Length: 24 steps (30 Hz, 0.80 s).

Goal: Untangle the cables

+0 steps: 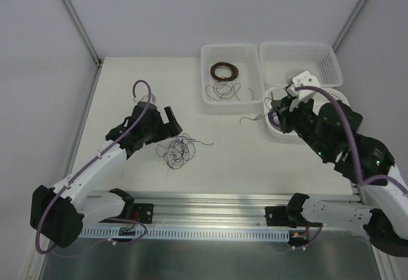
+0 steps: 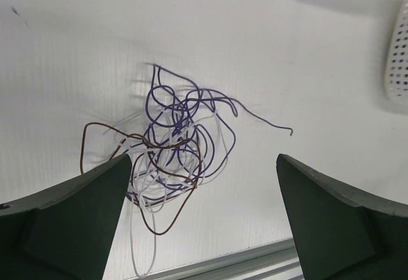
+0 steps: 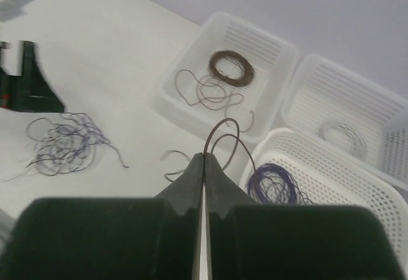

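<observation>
Left gripper (image 2: 203,165) is hanging wide open over the tangle (image 2: 172,146), while the right gripper (image 3: 204,159) is clamping a brown wire (image 3: 224,125). Grabbing a whole clump is probably risking tighter knots.

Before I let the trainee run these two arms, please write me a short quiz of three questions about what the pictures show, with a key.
1. True or false: the left gripper is shut on the tangle of cables.
2. Which basket holds the brown coil? A. the left basket; B. the back right basket; C. the near right basket.
3. Fill in: the right gripper is shut on a thin ____ wire.
Key: 1 false, its jaws stand wide open. 2 A. 3 brown: it pinches a brown wire.
</observation>
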Tool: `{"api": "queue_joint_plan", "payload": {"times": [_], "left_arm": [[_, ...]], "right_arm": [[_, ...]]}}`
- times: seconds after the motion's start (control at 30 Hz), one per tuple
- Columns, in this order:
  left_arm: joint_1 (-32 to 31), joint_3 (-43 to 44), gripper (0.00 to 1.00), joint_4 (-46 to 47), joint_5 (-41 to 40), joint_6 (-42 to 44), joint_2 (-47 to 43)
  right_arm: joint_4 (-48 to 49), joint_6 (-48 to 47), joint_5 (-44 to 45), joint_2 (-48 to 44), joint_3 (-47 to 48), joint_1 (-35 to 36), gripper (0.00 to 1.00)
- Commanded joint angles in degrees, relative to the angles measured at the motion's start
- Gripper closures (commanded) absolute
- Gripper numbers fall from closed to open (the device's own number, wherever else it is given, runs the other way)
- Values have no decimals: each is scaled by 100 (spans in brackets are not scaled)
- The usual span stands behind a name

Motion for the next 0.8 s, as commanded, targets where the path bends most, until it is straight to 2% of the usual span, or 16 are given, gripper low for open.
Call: {"api": "queue_joint_plan", "payload": {"times": [0.0, 0.1, 0.27, 0.37, 0.5, 0.6, 0.63, 0.67, 0.7, 0.77], "left_arm": [[201, 288, 1, -408, 219, 668, -602], [316, 236, 1, -549, 229, 1168, -1068], [334, -79, 1, -770, -27, 1959, -1851], [334, -291, 1, -770, -193, 2268, -2309], [342, -756, 1, -761, -378, 2331, -2643], [342, -801, 1, -761, -317, 2383, -2504], [342, -801, 1, -761, -326, 2375, -2460], [351, -784, 1, -761, -360, 2375, -2424], [351, -775, 1, -770, -387, 2383, -2302], [386, -757, 1, -787, -335, 2410, -2152]], "right_arm": [[649, -291, -627, 516, 242, -927, 99], [1061, -194, -1384, 1008, 277, -1738, 99], [1686, -28, -2262, 2218, 672, -2618, 99], [2072, 60, -2623, 2836, 1014, -2909, 99], [2380, 166, -2625, 3951, 1489, -3296, 99], [2512, 350, -2572, 4760, 1832, -3472, 99], [2565, 386, -2467, 5075, 1885, -3490, 96], [2574, 386, -2432, 5192, 1903, -3481, 71], [2574, 403, -2440, 5289, 1894, -3481, 62], [2600, 535, -2589, 5334, 1685, -3481, 50]]}}
